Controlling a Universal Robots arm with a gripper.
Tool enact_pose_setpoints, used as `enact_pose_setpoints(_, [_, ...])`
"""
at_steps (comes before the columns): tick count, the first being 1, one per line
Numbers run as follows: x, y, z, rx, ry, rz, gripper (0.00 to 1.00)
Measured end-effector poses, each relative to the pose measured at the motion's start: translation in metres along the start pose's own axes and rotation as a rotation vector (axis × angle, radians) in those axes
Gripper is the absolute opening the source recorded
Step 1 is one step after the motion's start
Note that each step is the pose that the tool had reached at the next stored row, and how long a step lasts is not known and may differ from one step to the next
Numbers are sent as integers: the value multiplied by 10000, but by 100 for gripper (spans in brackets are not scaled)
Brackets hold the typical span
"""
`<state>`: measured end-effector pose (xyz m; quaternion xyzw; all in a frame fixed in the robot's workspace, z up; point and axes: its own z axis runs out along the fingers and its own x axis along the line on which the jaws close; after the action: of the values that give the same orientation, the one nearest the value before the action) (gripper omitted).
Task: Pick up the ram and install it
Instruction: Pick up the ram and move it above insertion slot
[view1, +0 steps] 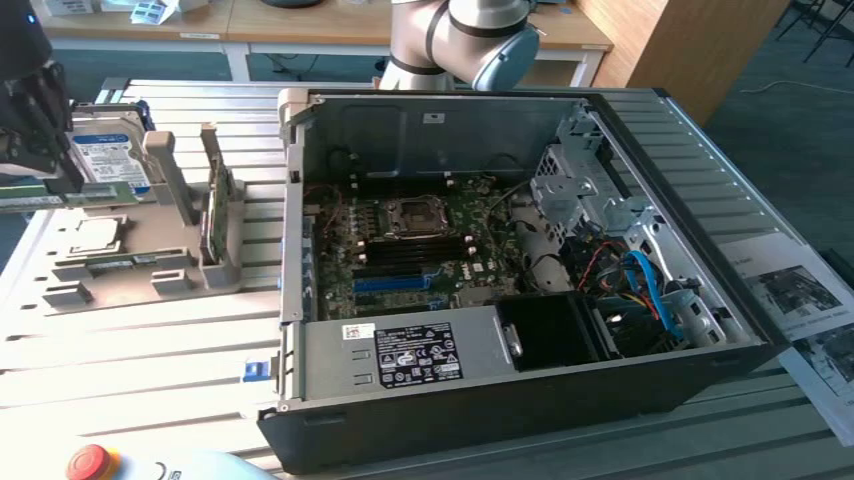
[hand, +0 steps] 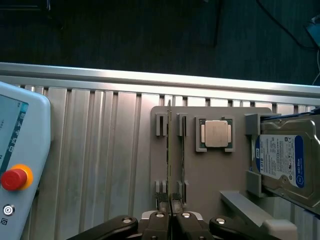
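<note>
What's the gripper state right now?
Gripper: closed on the RAM stick, which is edge-on between its fingertips.

A silver ribbed aluminium worktable (view1: 134, 340) of long parallel slats fills the foreground, and bright light glares off its slats toward the exterior view's left. Beyond the worktable's far edge stand light wooden desks with white legs (view1: 320, 22), and past its far corner at the exterior view's right rises a tall light-brown wooden panel (view1: 674, 45). Around the worktable lies a dark blue-grey carpeted floor (view1: 787, 120), crossed by a thin black cable (hand: 280, 25) not far off the worktable's edge.
</note>
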<state>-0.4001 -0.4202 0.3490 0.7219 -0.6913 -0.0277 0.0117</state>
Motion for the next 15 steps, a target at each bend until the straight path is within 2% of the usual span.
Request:
enact_pose_setpoints(10, [-7,15,-282,-49,-1,1,11])
enact_pose_setpoints(15, [-7,17,-313,-57,-3,1,11])
